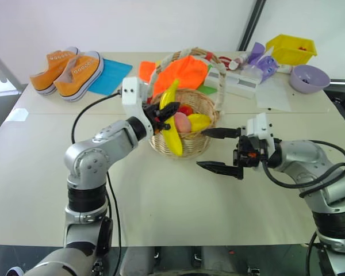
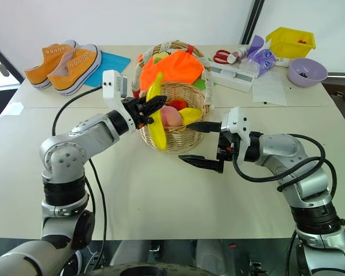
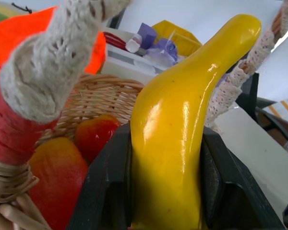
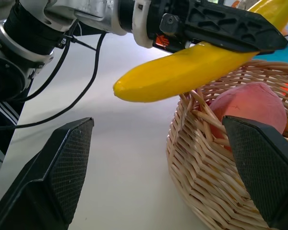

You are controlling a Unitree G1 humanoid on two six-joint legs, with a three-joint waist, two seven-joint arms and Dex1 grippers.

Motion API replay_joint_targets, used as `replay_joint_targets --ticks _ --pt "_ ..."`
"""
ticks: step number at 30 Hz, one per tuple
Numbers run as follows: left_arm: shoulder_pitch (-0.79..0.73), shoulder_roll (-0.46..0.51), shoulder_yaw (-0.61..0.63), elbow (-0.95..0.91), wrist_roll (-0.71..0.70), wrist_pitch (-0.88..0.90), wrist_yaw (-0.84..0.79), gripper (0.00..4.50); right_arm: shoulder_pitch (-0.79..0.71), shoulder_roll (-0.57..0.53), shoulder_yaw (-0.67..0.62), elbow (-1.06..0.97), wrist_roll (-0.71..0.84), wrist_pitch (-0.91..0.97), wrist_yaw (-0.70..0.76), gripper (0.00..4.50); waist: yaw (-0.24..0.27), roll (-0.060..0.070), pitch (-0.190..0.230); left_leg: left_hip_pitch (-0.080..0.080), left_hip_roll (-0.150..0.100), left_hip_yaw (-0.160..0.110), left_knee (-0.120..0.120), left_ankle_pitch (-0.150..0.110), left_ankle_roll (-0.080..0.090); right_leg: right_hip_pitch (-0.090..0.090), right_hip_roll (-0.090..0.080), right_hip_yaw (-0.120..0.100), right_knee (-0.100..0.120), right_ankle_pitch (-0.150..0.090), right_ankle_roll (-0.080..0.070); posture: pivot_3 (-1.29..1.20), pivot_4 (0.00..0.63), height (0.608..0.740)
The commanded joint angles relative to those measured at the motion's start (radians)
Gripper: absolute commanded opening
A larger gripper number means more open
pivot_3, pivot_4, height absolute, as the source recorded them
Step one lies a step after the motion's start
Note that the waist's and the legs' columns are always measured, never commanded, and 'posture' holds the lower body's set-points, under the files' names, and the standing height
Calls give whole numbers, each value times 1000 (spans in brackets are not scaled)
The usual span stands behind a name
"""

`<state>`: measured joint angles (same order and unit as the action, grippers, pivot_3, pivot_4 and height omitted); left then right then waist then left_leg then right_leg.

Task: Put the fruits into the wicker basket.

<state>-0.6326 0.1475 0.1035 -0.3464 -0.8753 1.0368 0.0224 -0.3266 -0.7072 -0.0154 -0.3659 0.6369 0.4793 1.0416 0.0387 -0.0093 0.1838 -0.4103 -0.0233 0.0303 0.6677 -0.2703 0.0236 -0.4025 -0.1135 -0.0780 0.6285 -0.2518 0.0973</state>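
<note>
- The left gripper has its jaws pinching the banana about its middle, with the fruit held upright against the near-left rim of the wicker basket; its lower tip hangs outside the weave and its upper tip rises above the rim.
- The right gripper hangs just right of the basket with its jaws spread wide and nothing between them; one finger reaches close to the basket's right rim, the other sits lower over the counter.
- Inside the basket lie a pink-orange peach, a red fruit and an oval yellow fruit.
- The basket's arched handle, wrapped in whitish lace with red ends, rises over the fruit.
- Just behind the basket lies a bright orange cloth.
- The counter is a pale cream top with a seam running across it behind the basket.
- Toward the far left stand a pair of orange sneakers beside a blue sheet.
- At the far right are a white tray, a lilac bowl, a yellow bin and a sheet of white paper.
- A plain white wall backs the counter, crossed by a dark slanting post.
</note>
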Motion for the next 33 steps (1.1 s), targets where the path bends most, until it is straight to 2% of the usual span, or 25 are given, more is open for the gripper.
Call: replay_joint_targets --ticks 1,6,10,19,26,28,29,32,33 --pt "-28 -13 -58 -7 94 -71 9 1174 -1 8 -9 -31 2 -8 -12 4500 1 0 0 0 0 0 0 0 0 0 0 0 0 0 0 0 150 740" --pt "-47 -88 -39 75 198 -165 82 1174 -2 10 -5 -30 -1 -7 -16 4500 1 0 0 0 0 0 0 0 -1 0 0 0 0 0 0 0 150 740" --pt "-72 -108 -46 116 248 -208 69 1174 -1 9 -10 -28 1 -9 -17 4500 0 0 0 0 0 0 0 0 -1 0 0 0 0 0 0 0 150 740" --pt "-69 -157 -49 145 315 -255 71 1174 -18 57 -95 70 -68 -119 -123 4500 1 -1 1 0 0 0 0 0 -1 0 1 -1 0 0 1 0 150 740" --pt "-85 -213 3 176 313 -259 104 1174 -10 78 -80 59 -84 -130 -145 4500 0 -1 1 0 0 0 0 0 -1 0 1 -2 0 0 1 0 150 740" --pt "-96 -212 3 183 336 -263 114 2243 -8 77 -74 55 -90 -132 -143 4500 1 -1 1 0 0 0 0 0 -1 0 1 -2 0 0 1 0 150 740" --pt "-100 -221 8 186 341 -267 123 2576 -5 76 -72 52 -88 -130 -141 4500 1 -1 1 0 0 0 0 0 -1 0 1 -2 0 0 1 0 150 740" --pt "-106 -232 15 179 326 -251 117 4091 -3 76 -70 51 -87 -130 -137 4500 1 -2 1 0 0 0 0 0 -1 0 2 -2 0 0 1 0 150 740" --pt "-106 -235 16 172 321 -243 115 4359 -6 76 -71 52 -85 -127 -136 4500 0 -2 1 0 0 0 0 0 0 0 2 -2 0 0 1 0 150 740"
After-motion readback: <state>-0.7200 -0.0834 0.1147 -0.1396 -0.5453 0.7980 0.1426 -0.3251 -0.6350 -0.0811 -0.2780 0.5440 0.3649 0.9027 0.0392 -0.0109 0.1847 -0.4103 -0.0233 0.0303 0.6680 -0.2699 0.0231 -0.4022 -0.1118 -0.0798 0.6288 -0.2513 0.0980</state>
